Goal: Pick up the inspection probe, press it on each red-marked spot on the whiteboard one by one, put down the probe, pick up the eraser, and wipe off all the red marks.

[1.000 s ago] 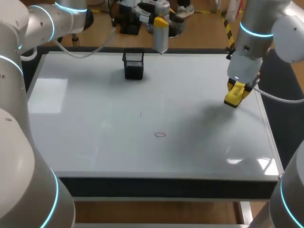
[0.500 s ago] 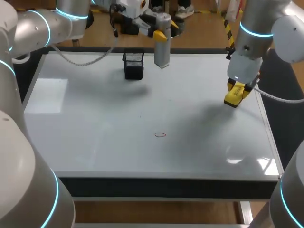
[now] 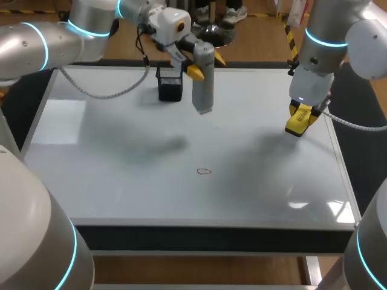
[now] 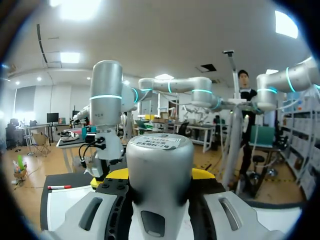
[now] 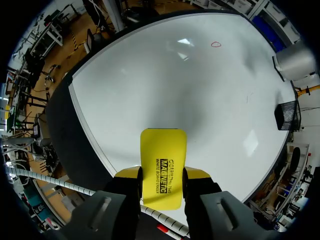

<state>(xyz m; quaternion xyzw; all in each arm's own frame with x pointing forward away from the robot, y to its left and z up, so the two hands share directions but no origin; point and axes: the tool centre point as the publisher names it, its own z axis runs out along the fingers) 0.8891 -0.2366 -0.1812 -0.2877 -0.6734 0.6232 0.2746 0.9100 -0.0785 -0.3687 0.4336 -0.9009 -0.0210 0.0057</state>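
Yellow fingertips of the left gripper (image 3: 205, 63) are clamped on the silver probe (image 3: 203, 90), one on either side of its barrel just below the rounded cap, so the fingers stand about as far apart as the barrel is thick. From the left wrist view the probe fills the gap between the fingers completely, cap end up. It hangs nearly upright, its lower end pointing down at the whiteboard (image 3: 109, 157) and clear of the surface. Its soft shadow (image 3: 163, 147) lies well off to one side on the board.

Just beside this gripper, on the side its arm comes from, a small black mesh holder (image 3: 170, 83) stands on the board near the far edge. It is close to the probe but not touching it.

Farther from the probe tip, toward the robot's side of the board, is a single small red mark (image 3: 205, 171), a thin oval outline. The probe is well apart from it.

Over by the right-hand edge, the right gripper (image 5: 162, 175) has its fingers closed on the yellow eraser (image 5: 163, 150). They pinch its two long sides, and the block sticks out ahead of the fingertips. The eraser is held above the board, near that edge, with a blurred shadow under and beside it. From this gripper the red mark is a long way ahead across bare white surface, and the mesh holder and probe are off to the side, well apart.
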